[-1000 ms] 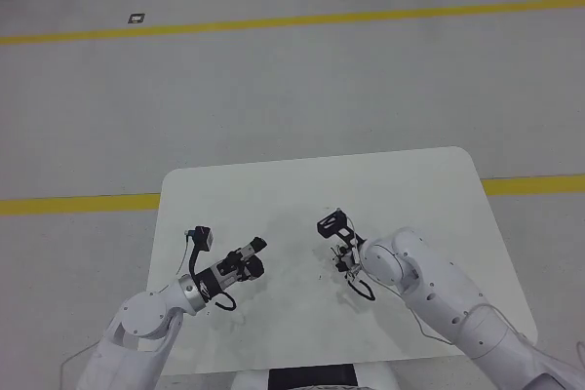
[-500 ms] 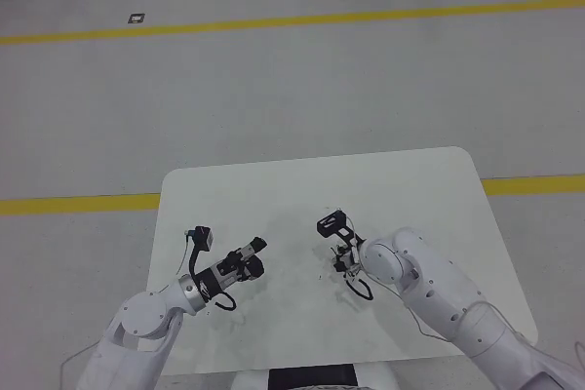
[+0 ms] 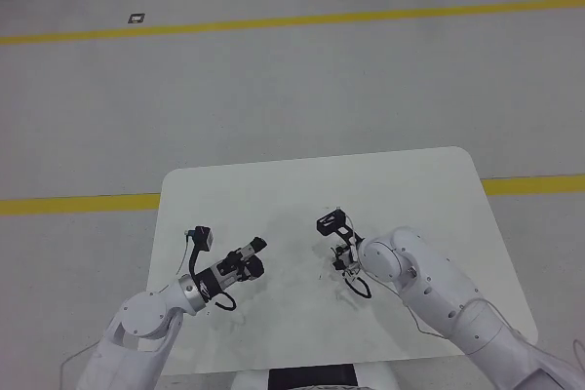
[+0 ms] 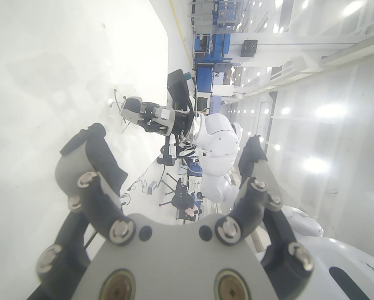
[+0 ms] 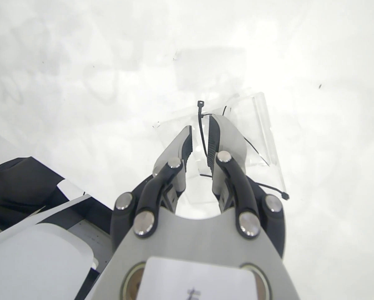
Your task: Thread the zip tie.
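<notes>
The white round-cornered desk (image 3: 419, 195) carries a shallow clear plastic tray (image 5: 262, 126), sitting just under the right gripper (image 5: 199, 126). A thin black plastic zip tie (image 5: 200, 107) lies on the tray, its strap running between this gripper's jaws and its square head just beyond their tips. The jaws stand slightly apart, with a gap visible on either side of the strap. A second black zip tie (image 5: 284, 196) lies across the tray behind the jaws, its head past the tray's edge. The left gripper (image 4: 169, 142) is held low over bare desk, well apart from the tray, with its jaws spread wide and nothing between them.
</notes>
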`<state>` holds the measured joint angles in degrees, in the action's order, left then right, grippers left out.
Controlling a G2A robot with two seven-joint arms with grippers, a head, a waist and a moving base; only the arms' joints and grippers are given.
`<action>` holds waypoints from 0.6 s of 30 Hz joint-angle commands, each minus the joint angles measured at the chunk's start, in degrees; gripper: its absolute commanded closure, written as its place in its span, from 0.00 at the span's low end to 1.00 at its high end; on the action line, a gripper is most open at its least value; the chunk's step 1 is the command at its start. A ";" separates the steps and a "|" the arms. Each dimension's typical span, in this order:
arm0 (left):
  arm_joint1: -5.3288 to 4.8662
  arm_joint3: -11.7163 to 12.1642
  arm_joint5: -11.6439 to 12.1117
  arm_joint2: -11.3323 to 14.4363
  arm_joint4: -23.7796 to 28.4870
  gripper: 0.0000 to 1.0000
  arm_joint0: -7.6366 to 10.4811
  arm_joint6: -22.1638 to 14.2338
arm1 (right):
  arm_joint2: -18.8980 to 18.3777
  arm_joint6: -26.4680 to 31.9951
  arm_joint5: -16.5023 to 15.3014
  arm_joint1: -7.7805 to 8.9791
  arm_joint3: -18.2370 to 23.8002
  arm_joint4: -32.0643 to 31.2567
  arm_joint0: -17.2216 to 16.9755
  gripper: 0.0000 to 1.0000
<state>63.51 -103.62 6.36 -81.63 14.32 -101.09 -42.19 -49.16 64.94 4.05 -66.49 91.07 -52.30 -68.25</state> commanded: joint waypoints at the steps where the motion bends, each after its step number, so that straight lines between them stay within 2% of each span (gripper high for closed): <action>1: 0.00 0.00 0.00 0.00 0.00 0.00 0.00 0.00 | -0.06 0.00 0.07 -0.04 -0.06 0.01 0.00 0.89; 5: 0.00 0.00 0.00 0.00 0.00 0.00 0.00 0.00 | -0.33 0.18 0.24 -0.05 0.15 -0.08 -0.07 1.00; 13: 0.00 0.00 0.00 0.00 0.00 0.00 0.00 0.00 | -2.46 1.61 1.17 0.44 3.55 -0.65 -1.27 1.00; 18: 0.00 0.00 0.00 0.00 0.00 0.00 0.00 0.00 | -5.79 1.77 1.61 1.08 7.43 1.11 -3.29 1.00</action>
<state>63.51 -103.62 6.36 -81.63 14.32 -101.09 -42.19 -54.00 66.73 5.66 -65.57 97.62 -51.94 -70.98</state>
